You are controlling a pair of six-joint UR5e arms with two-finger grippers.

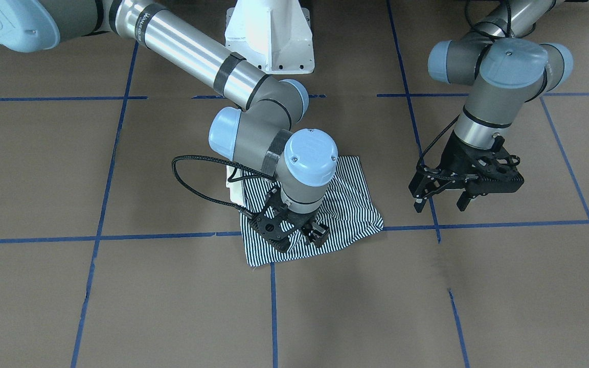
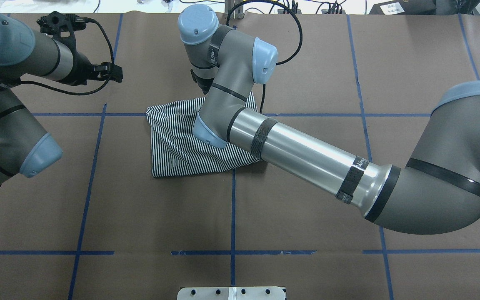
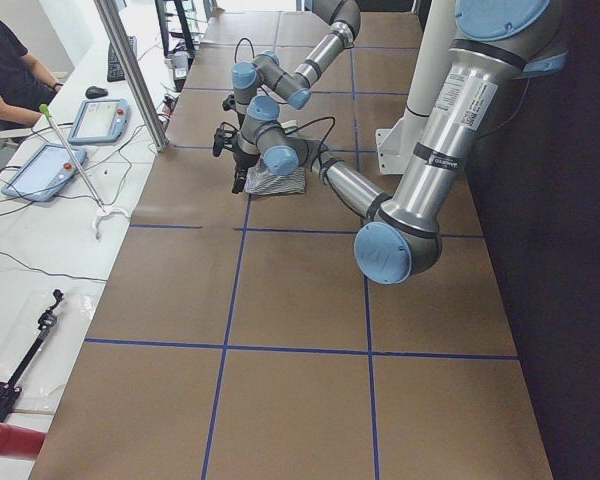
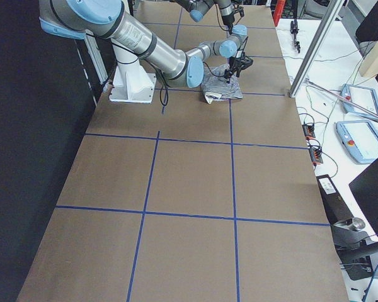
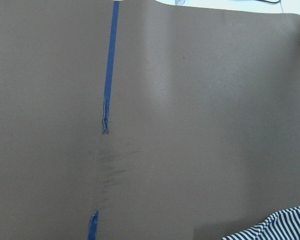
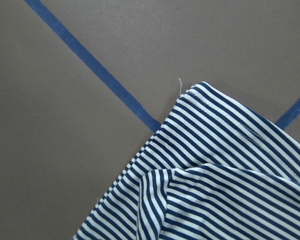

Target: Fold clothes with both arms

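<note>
The brown table (image 1: 120,306) carries one thing: a folded striped polo shirt (image 1: 356,204) near its middle, lying over a crossing of blue tape lines (image 1: 274,306). The right arm (image 2: 306,154) reaches across it. Its gripper (image 1: 299,241) is just above the cloth, fingers parted. The left arm (image 1: 499,82) hangs off to the side, its gripper (image 1: 440,205) spread wide over bare table.

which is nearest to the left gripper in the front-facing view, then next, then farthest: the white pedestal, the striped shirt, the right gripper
Measured from the left gripper, on that view's right:
1. Striped shirt, its corner just beside the gripper, toward the centre.
2. Right gripper, over the shirt's lower part in that view.
3. White pedestal, at the top edge.
</note>
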